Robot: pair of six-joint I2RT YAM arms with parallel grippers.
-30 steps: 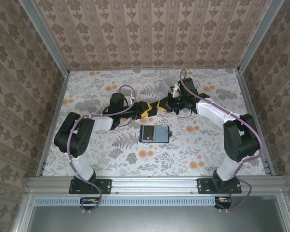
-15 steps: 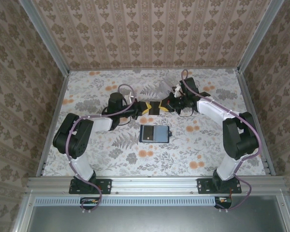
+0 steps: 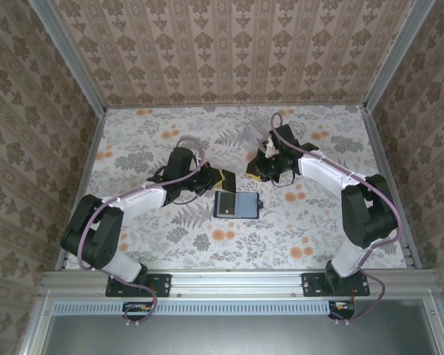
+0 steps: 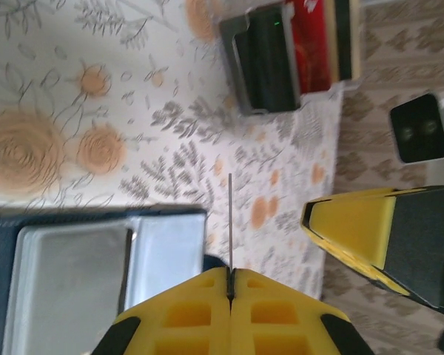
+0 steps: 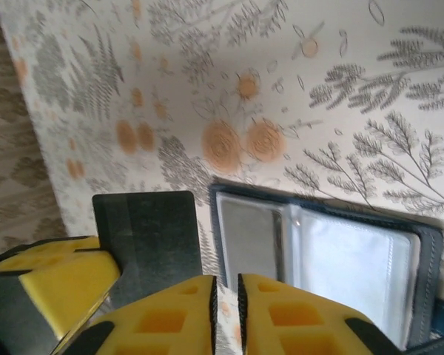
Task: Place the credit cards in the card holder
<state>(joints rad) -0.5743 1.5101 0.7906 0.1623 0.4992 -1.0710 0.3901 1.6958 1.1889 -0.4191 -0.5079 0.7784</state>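
Floral-print surface (image 3: 133, 222); patterned wallpaper walls (image 3: 222, 52) on three sides. Clear box (image 4: 281, 66) cut off at the frame top and blurred, red card (image 4: 311, 41) inside. Card holder (image 3: 236, 204): navy, lying open mid-surface, clear pockets up. Left hand (image 4: 230, 274) clamped on dark grey card (image 5: 152, 237) near holder's far edge; right hand (image 5: 226, 288) fingers a slit apart, empty

Left gripper (image 4: 230, 279) clamped; right gripper (image 5: 226, 287) slightly parted.
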